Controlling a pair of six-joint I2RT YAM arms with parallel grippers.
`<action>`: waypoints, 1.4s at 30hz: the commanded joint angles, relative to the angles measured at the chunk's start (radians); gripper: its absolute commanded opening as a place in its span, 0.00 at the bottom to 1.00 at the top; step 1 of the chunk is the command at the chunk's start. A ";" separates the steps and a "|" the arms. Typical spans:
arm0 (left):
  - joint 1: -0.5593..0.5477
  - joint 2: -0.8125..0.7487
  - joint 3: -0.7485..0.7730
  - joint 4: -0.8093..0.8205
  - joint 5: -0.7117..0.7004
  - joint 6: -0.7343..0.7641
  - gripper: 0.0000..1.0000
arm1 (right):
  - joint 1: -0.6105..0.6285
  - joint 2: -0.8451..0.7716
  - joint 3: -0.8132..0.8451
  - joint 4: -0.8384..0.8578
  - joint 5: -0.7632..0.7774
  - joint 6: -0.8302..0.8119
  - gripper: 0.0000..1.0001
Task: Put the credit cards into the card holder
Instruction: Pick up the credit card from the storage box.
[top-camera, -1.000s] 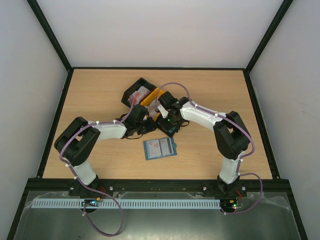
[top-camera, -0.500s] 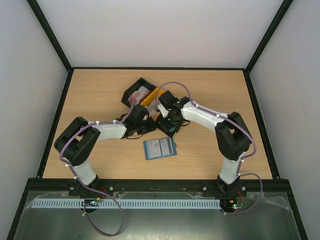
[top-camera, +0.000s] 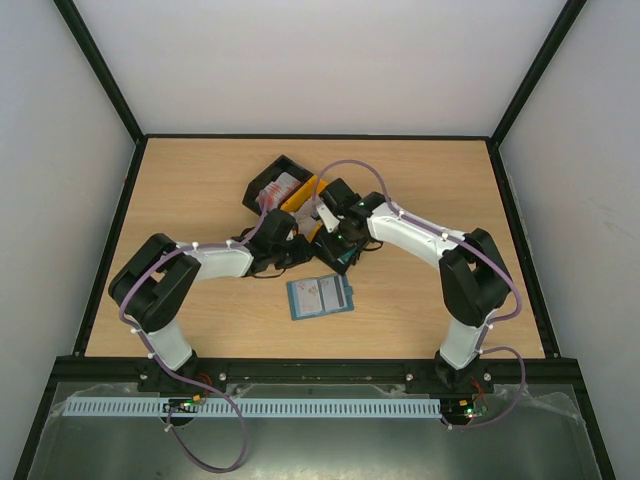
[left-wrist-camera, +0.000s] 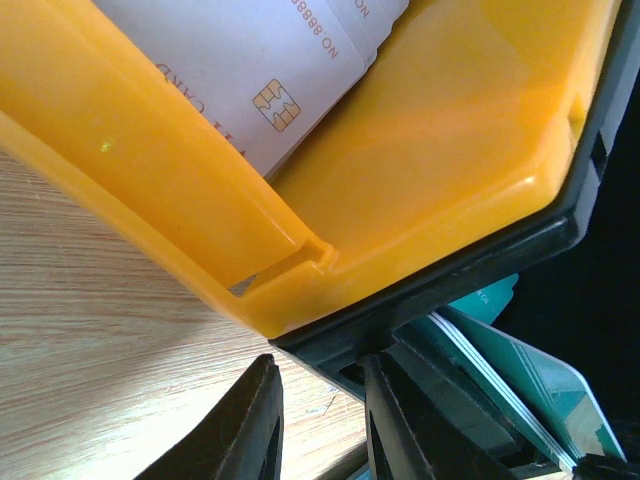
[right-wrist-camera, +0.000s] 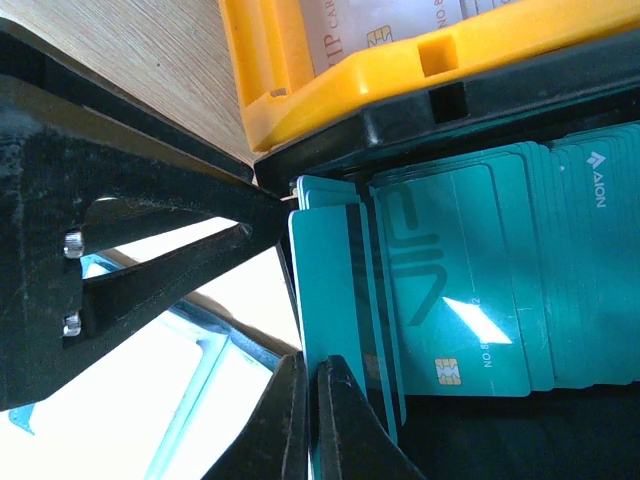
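A black bin holds a stack of teal credit cards. My right gripper is shut on the edge of the frontmost teal card, which stands upright at the stack's left end. My left gripper is part open at that bin's near rim corner, with teal cards showing behind it. From above, both grippers meet at this bin, the left gripper beside the right gripper. The blue-teal card holder lies flat and open on the table just in front of them.
A yellow bin with whitish cards touches the teal cards' bin. Behind it stands another black bin with red-and-white cards. The wooden table is ringed by a black frame and white walls.
My right gripper has closed on the front teal card, and its arm shifted slightly. The left gripper and the card holder have not moved.
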 joint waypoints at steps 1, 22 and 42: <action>0.005 0.006 0.020 -0.016 -0.030 0.010 0.25 | 0.006 -0.021 -0.009 -0.024 0.002 0.026 0.02; 0.008 -0.247 -0.067 0.031 -0.086 0.001 0.43 | -0.016 -0.390 -0.091 0.233 0.154 0.183 0.02; 0.041 -0.805 -0.197 0.268 0.418 -0.132 0.86 | -0.015 -0.842 -0.586 1.102 -0.364 0.950 0.02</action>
